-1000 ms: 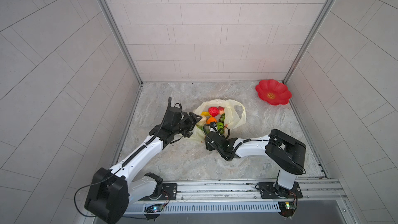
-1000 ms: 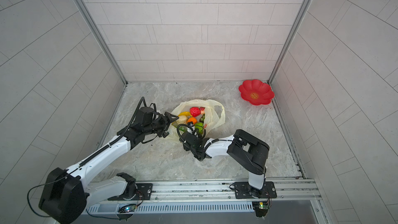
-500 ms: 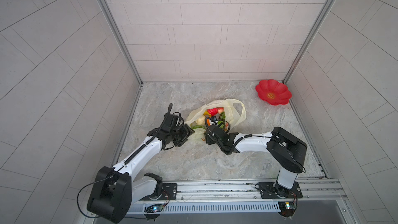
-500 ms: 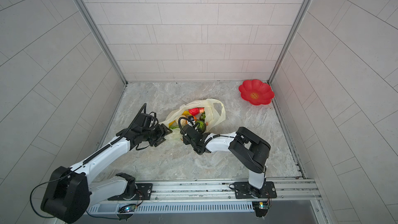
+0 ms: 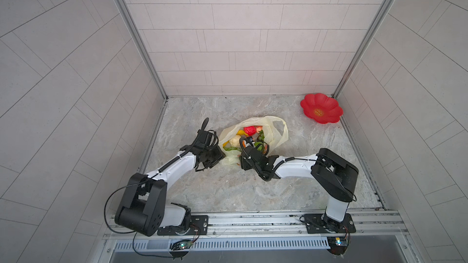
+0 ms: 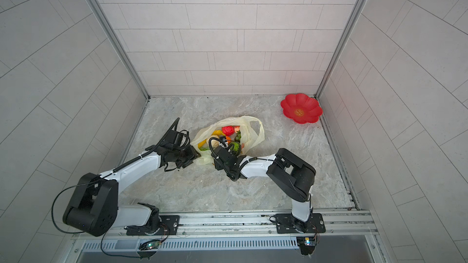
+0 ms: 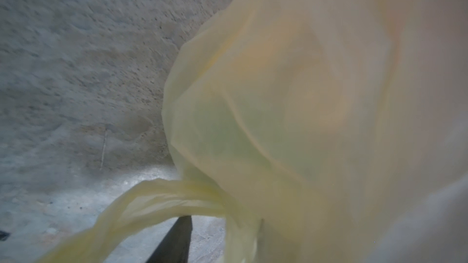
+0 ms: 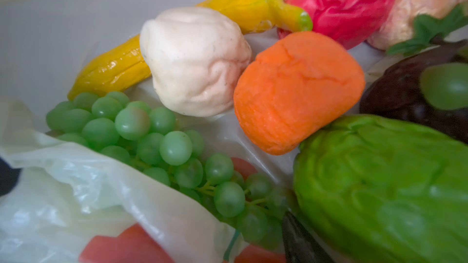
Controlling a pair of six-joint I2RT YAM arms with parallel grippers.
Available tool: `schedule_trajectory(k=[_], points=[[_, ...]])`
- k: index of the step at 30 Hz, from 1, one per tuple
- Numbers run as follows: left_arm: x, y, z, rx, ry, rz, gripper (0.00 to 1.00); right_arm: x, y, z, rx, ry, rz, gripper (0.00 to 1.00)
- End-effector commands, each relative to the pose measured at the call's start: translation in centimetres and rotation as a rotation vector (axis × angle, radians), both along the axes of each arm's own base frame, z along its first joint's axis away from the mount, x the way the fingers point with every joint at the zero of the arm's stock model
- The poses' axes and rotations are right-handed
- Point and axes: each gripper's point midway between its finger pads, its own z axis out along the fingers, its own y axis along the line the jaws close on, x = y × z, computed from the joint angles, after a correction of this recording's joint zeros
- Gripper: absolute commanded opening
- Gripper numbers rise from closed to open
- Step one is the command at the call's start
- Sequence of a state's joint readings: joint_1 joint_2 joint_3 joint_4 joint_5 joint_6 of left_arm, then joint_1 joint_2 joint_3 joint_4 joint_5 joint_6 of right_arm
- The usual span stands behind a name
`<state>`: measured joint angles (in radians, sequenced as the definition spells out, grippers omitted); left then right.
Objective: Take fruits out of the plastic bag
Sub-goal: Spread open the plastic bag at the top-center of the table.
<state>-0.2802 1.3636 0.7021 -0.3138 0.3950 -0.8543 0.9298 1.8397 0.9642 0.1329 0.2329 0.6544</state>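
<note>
The pale-yellow plastic bag (image 5: 277, 132) (image 6: 253, 132) lies open mid-floor with the fruits inside. The right wrist view shows a yellow banana (image 8: 114, 72), a cream bulb (image 8: 195, 61), an orange (image 8: 298, 92), a green grape bunch (image 8: 152, 142), a green ball (image 8: 379, 188), a red piece (image 8: 336, 3) and a dark mangosteen (image 8: 400, 97). My right gripper (image 5: 250, 144) (image 8: 152, 213) stands open in the bag's mouth, with the bag's rim and the grapes between its fingers. My left gripper (image 5: 218, 156) presses against the bag's left side. There the bag (image 7: 291, 110) fills much of the wrist view and hides one finger.
A red flower-shaped plate (image 5: 321, 108) (image 6: 300, 108) sits in the back right corner. Tiled walls close in the marble floor on three sides. A metal rail (image 5: 253, 220) carrying both arm bases runs along the front.
My left gripper has come down and toward the front beside the bag, its jaws narrowing. The bag's left side has moved out to the left and front. The right gripper has stayed in the bag's mouth.
</note>
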Motion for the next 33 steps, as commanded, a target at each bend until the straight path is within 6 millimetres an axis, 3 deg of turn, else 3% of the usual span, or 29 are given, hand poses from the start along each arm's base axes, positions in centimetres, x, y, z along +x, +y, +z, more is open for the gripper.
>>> schedule_trajectory(k=[1, 5, 10, 12, 18, 22, 26, 33], points=[[1.0, 1.7, 0.0, 0.035, -0.040, 0.032, 0.34, 1.2, -0.6, -1.3, -0.041, 0.011, -0.008, 0.68], [0.4, 4.1, -0.9, 0.018, -0.021, 0.108, 0.14, 2.8, -0.2, -1.6, -0.032, 0.011, -0.005, 0.68], [-0.6, 7.4, -1.6, -0.013, -0.008, 0.216, 0.06, 4.6, 2.2, -0.5, -0.032, -0.016, 0.059, 0.68], [-0.9, 7.8, -1.5, 0.003, -0.015, 0.216, 0.05, 4.8, 2.9, 0.0, -0.029, -0.020, 0.083, 0.68], [-0.8, 5.5, -0.6, 0.003, -0.061, 0.103, 0.03, 2.3, 1.4, 3.3, 0.015, -0.013, 0.120, 0.70], [-0.8, 3.1, -0.4, 0.032, -0.093, 0.014, 0.01, 1.3, -0.4, 6.8, 0.012, -0.054, 0.129, 0.71], [-0.7, 1.8, 0.4, 0.063, -0.134, -0.040, 0.00, 3.6, -1.5, 8.4, -0.004, -0.066, 0.098, 0.72], [-0.4, 1.6, 1.5, 0.098, -0.192, -0.091, 0.00, 7.9, -0.1, 7.5, -0.025, -0.030, 0.093, 0.71]])
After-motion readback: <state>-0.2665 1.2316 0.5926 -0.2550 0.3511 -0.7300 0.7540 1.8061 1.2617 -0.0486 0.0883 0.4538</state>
